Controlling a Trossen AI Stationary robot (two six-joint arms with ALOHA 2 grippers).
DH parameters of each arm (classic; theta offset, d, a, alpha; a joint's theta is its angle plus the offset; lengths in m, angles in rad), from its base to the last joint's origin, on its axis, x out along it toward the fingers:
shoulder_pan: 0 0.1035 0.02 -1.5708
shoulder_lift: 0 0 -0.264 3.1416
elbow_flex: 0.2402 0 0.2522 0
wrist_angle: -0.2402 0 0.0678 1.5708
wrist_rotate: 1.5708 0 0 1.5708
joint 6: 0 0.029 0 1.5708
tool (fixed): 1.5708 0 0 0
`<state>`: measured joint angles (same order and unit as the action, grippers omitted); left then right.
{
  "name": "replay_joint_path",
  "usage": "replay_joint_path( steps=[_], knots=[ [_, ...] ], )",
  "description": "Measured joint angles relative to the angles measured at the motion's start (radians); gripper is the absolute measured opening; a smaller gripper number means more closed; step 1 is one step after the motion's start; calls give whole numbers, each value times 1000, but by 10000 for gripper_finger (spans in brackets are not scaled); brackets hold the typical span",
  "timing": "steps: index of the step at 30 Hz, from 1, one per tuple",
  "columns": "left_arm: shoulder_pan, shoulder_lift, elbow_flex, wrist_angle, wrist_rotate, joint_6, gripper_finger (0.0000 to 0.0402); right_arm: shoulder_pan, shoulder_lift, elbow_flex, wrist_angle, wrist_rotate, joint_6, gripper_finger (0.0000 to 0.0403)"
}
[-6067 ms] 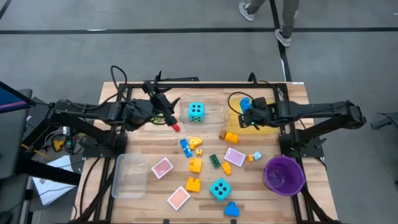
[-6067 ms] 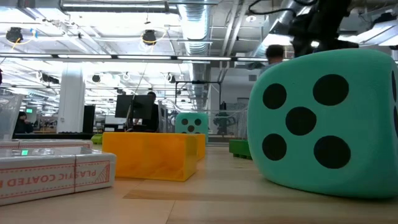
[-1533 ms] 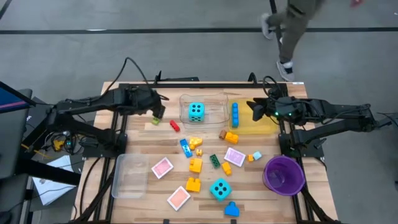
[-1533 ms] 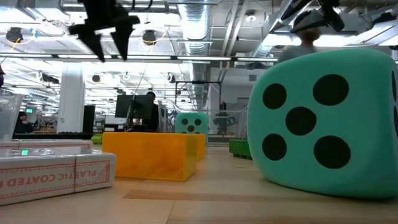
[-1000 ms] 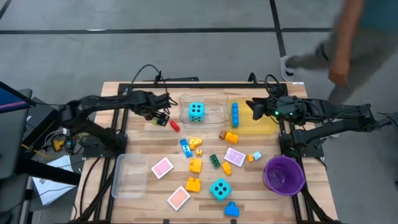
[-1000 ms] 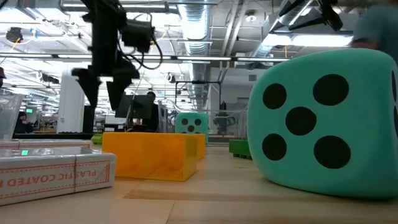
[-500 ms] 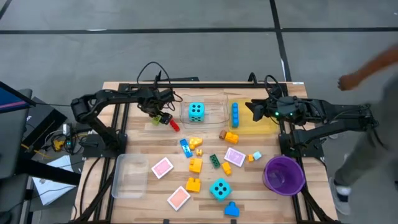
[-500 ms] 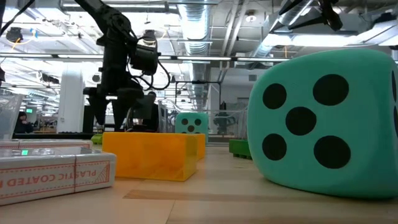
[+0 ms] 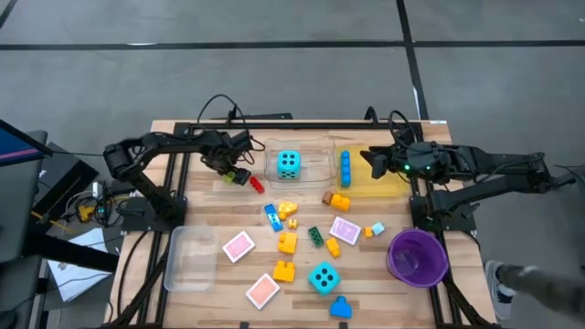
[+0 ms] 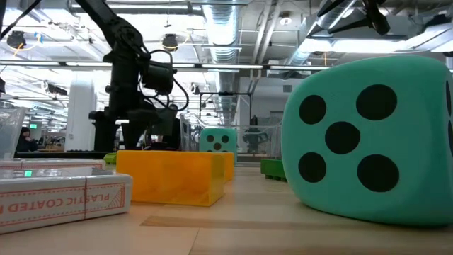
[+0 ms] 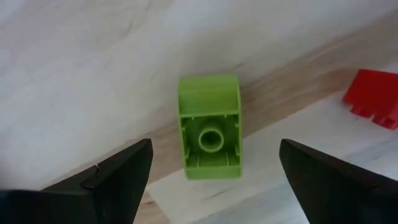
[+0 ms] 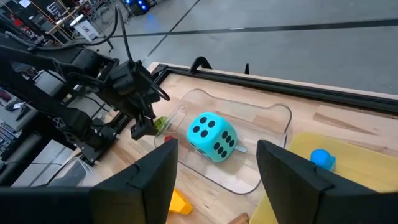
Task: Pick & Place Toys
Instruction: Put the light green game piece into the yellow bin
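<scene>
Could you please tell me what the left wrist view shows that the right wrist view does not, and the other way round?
Only the left wrist view shows the green brick close up, lying on the table with its hollow underside facing the camera, between the open left gripper fingers, with a red brick nearby. Only the right wrist view shows the turquoise die in the clear tray, a blue brick in the yellow tray, and the right gripper. Both show the green brick, the left gripper and the table.

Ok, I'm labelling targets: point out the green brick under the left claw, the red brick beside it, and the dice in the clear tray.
green brick [image 11: 209, 127], left wrist view, its hollow underside.
red brick [image 11: 375, 98], left wrist view, its flat face.
dice [image 9: 289, 164], high view, its dotted top face.
</scene>
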<state>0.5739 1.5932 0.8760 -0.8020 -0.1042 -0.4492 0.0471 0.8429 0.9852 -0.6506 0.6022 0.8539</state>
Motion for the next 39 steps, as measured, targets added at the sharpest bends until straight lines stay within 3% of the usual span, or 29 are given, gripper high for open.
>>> replay_joint_path(
  steps=[15, 24, 32, 39],
  knots=[
    [5, 0, -77, 82, 18, 0, 255, 0, 0, 0, -2, 0, 1, 211],
    [3, -6, -102, 132, 33, -1, 135, 0, 0, 1, -1, -2, 3, 211],
    [2, -63, -109, 121, 39, 8, 136, 0, 0, 1, -8, -3, 2, 211],
    [2, -215, -109, 110, 251, 23, 136, 1, 5, 1, -26, -3, -49, 211]
  ],
)
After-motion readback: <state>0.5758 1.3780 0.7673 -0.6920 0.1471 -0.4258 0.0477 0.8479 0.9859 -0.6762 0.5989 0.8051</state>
